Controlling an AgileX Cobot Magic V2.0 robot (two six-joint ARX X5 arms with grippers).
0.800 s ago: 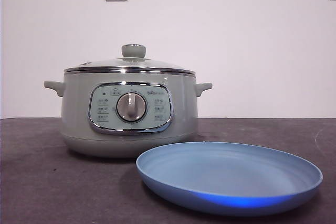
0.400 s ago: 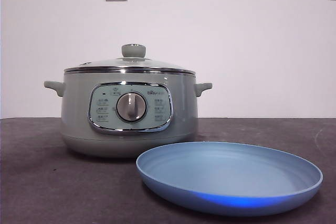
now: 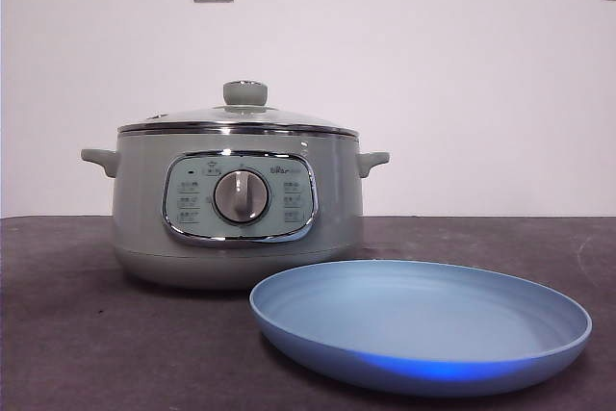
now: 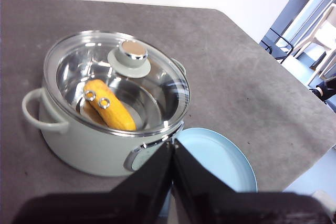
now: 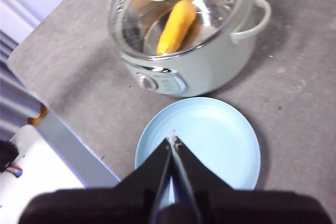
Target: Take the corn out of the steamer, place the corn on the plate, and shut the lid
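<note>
Lid (image 4: 126, 72): I see it seated on the steamer (image 3: 236, 209), knob up.
Corn (image 4: 110, 106): inside, lying slantwise under the glass.
Plate (image 3: 423, 324): bare, just beside the steamer.
Left gripper (image 4: 172, 148): jaws pressed together, above the bench, nearer the knob, I judge.
Right gripper (image 5: 172, 142): jaws pressed together, over the plate.

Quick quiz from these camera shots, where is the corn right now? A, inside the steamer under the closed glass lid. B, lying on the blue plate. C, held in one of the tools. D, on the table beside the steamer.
A: both wrist views show the corn lying inside the steamer beneath the glass lid that sits on it, while the plate holds nothing.
</note>
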